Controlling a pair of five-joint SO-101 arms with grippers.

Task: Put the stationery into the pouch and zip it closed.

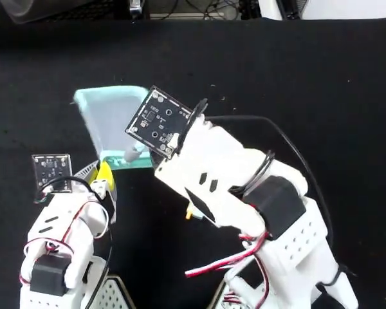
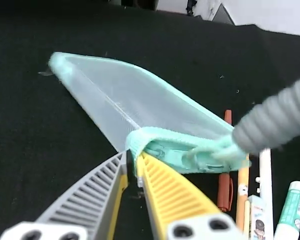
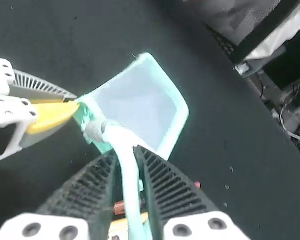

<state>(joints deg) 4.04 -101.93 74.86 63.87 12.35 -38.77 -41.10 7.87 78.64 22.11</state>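
Pouch (image 1: 112, 119) is held up off the table (image 1: 309, 77), my left gripper (image 2: 131, 162) pinching its mouth corner, my right gripper (image 3: 125, 152) clamping a pen (image 3: 115, 135) at the opening. I'm mid-loading; next, probably pushing the pen deeper.

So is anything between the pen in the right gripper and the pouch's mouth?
Nothing visible. The grey tip of the pen meets the pouch right at its mouth, whose edge the left gripper pinches. Whether the mouth gapes wide enough, I cannot tell.
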